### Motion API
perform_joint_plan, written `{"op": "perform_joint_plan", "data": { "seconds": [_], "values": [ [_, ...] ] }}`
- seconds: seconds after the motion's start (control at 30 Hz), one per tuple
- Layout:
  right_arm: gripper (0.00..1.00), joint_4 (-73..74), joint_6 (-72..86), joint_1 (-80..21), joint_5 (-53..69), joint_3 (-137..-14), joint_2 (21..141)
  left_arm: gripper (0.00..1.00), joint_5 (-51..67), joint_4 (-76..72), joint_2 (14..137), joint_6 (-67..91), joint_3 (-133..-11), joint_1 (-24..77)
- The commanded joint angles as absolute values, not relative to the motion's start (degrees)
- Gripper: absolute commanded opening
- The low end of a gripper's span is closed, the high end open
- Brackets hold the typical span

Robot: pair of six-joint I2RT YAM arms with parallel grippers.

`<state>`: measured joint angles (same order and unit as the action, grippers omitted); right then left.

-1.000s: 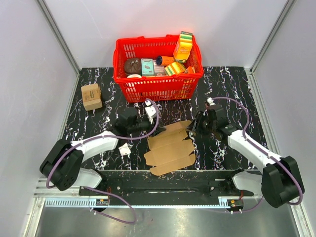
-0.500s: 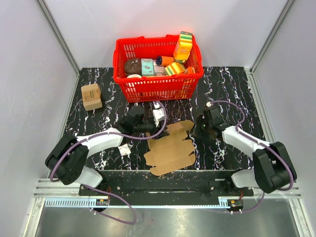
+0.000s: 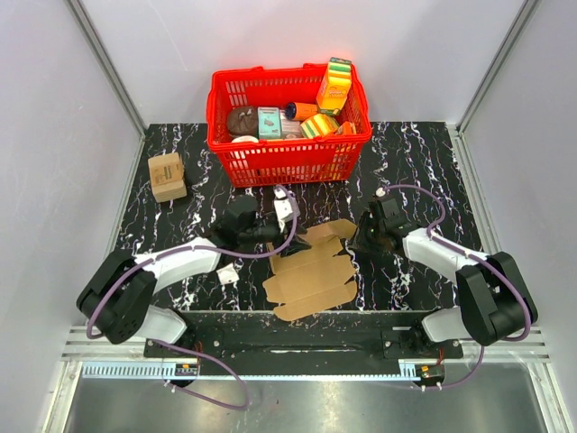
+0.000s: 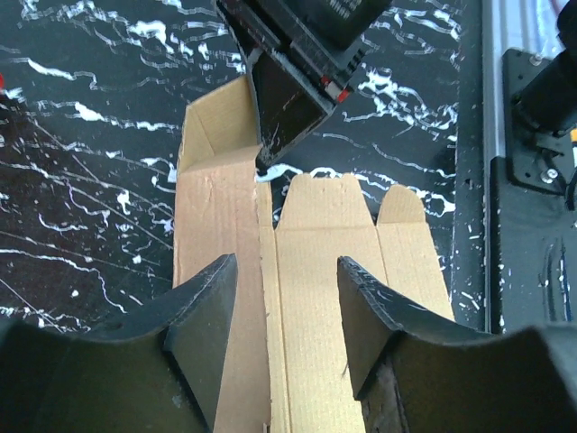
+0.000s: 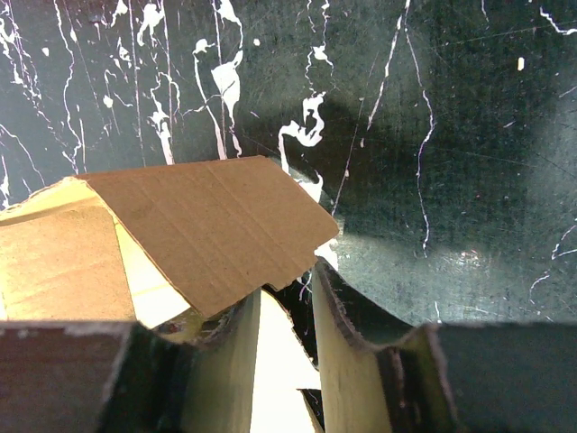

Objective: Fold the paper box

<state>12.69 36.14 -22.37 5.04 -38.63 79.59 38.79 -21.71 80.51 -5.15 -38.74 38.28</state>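
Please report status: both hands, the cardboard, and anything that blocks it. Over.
Left hand open over the flat cardboard. Right hand at a raised flap, grip unclear. Red basket behind, not touching.

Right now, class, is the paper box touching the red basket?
Apart. The top view shows bare black table between the paper box and the red basket.
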Motion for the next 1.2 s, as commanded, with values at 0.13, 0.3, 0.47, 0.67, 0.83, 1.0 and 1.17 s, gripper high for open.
{"op": "perform_joint_plan", "data": {
  "seconds": [0.13,0.3,0.47,0.67,0.83,1.0,1.17],
  "values": [
    [0.34,11.34,34.8,-21.97,3.78,-39.82,79.19,0.5,36.14,-29.63,78.22,-1.05,-37.0,36.56],
    [0.34,11.43,34.37,-21.97,3.69,-39.99,79.1,0.42,29.53,-24.87,79.8,-2.55,-39.2,36.56],
    [0.34,11.51,34.45,-21.97,3.6,-40.17,79.01,0.39,27.78,-18.46,83.57,-5.36,-42.79,37.09],
    [0.34,12.39,34.45,-21.97,2.2,-40.43,77.09,0.38,29.09,-17.05,85.08,-6.33,-43.85,37.79],
    [0.34,14.59,33.66,-21.97,0.35,-42.18,74.19,0.38,29.27,-16.18,85.69,-6.77,-44.47,37.97],
    [0.34,15.64,32.08,-21.97,-1.41,-44.2,71.9,0.38,29.53,-16.0,85.87,-6.94,-44.65,38.06],
    [0.32,14.59,30.15,-21.97,2.01,-46.49,74.43,0.37,29.79,-15.82,86.04,-6.94,-44.74,38.23]
  ]
}}
